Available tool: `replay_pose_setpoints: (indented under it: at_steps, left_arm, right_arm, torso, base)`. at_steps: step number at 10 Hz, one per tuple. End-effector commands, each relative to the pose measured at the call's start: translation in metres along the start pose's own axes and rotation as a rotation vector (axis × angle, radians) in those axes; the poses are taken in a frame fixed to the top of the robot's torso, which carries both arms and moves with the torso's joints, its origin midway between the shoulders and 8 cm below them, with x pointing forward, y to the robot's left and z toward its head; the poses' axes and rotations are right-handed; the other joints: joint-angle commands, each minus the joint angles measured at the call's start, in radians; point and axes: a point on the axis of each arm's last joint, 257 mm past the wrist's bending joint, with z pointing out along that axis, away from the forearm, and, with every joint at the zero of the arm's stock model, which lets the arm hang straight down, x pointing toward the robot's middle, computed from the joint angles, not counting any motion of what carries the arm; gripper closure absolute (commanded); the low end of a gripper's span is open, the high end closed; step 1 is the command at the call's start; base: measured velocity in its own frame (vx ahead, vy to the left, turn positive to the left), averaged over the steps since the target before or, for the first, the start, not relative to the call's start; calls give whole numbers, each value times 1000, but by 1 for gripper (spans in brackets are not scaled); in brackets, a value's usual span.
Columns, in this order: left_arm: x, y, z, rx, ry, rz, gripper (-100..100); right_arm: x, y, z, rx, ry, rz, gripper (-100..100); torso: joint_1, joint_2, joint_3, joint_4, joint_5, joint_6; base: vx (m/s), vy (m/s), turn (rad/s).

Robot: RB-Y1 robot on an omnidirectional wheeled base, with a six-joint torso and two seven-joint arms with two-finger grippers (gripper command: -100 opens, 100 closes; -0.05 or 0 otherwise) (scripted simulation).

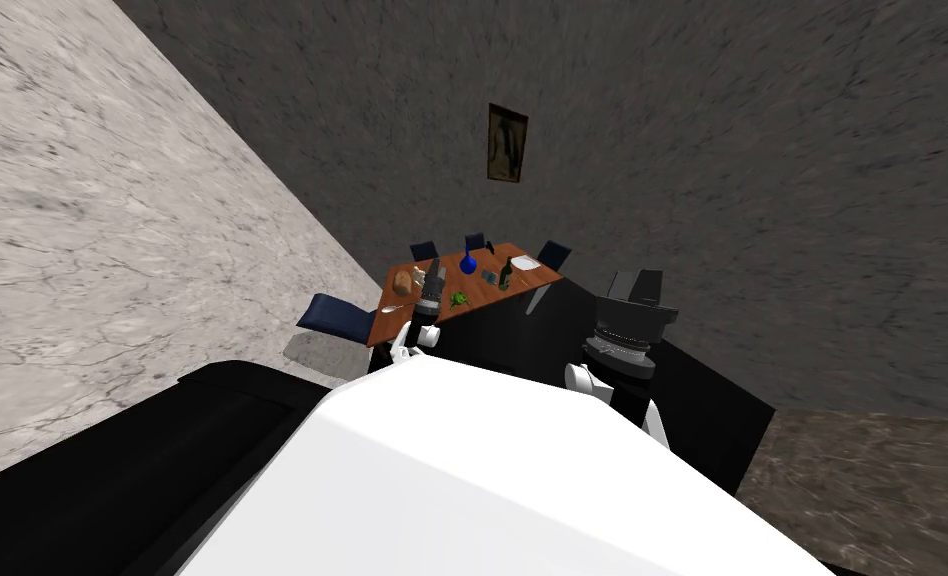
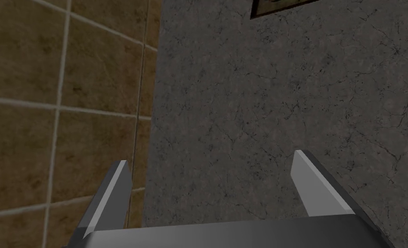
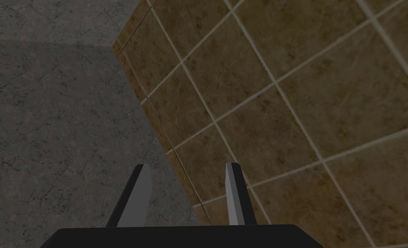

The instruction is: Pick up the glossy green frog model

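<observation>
The green frog model (image 1: pixel 458 298) sits near the front edge of a brown table (image 1: pixel 482 293) ahead of me. My left arm (image 1: pixel 428 290) rises in front of the table, just left of the frog in the head view. The left gripper (image 2: pixel 211 157) is open, its fingers wide apart with nothing between them, and it points at a wall. My right arm (image 1: pixel 627 325) is raised to the right of the table, well away from the frog. The right gripper (image 3: pixel 186 165) has a narrower gap and holds nothing.
The table also carries a blue vase (image 1: pixel 468 264), a dark bottle (image 1: pixel 506 272), a white plate (image 1: pixel 524 262) and a bread loaf (image 1: pixel 403 283). Blue chairs (image 1: pixel 337 315) stand around it. A black area lies under the table and to its right.
</observation>
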Motion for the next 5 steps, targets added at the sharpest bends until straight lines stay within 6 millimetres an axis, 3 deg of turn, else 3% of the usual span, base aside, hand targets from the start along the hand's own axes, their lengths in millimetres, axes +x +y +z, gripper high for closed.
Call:
replay_pose_setpoints:
  at_steps: [1, 5]
  left_arm:
    - [11, 20, 4, -43, 28, -4, -100]
    - [43, 60, 16, -129, 99, -11, -100]
  right_arm:
    - [0, 0, 0, 0, 0, 0, 0]
    - [0, 0, 0, 0, 0, 0, 0]
  torso:
    - [0, 0, 0, 0, 0, 0]
    - [0, 0, 0, 0, 0, 0]
  base:
    - [-14, -36, 62]
    - [-28, -46, 126]
